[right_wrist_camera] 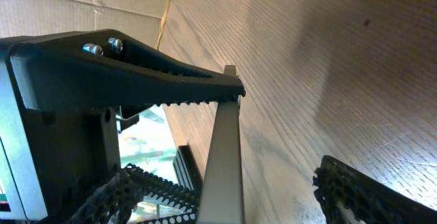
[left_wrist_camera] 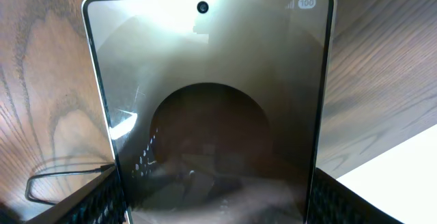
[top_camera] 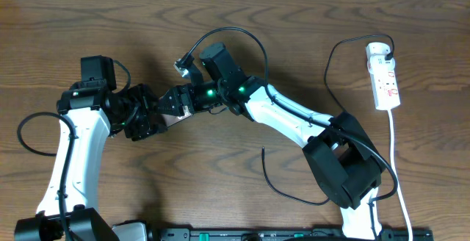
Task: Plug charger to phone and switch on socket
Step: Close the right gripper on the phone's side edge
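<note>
Dark wood-grain table (top_camera: 308, 6) fills the overhead view, with two white robot arms reaching in from the near edge and meeting left of centre. Between them is the phone (left_wrist_camera: 212, 80), lifted off the wood. The left gripper (top_camera: 147, 120) holds it across its width. In the left wrist view the phone's glossy dark screen faces the camera, with a punch-hole lens at the top, a small "100" badge in the upper corner, and a ribbed black finger (left_wrist_camera: 102, 200) pressed against each lower side. The right gripper (right_wrist_camera: 280, 134) is at the phone's other end with its jaws standing apart. In its wrist view the phone appears edge-on as a thin grey strip, and its top corner sits just at the tip of the upper toothed finger (right_wrist_camera: 136, 80). The lower finger (right_wrist_camera: 362, 190) is clear of the phone, with bare wood showing between them. The charger (top_camera: 264, 160) lies slack on the table near the right arm's base. Its thin black cable curves across the wood, and its free end rests well apart from the phone, connected to nothing. The socket (top_camera: 383, 76), a narrow white power strip with red marks, lies at the far right of the table. A black plug (top_camera: 390, 50) sits at its far end, and a white cord (top_camera: 395, 153) trails toward the near edge. Whether its switches are on or off cannot be made out.
</note>
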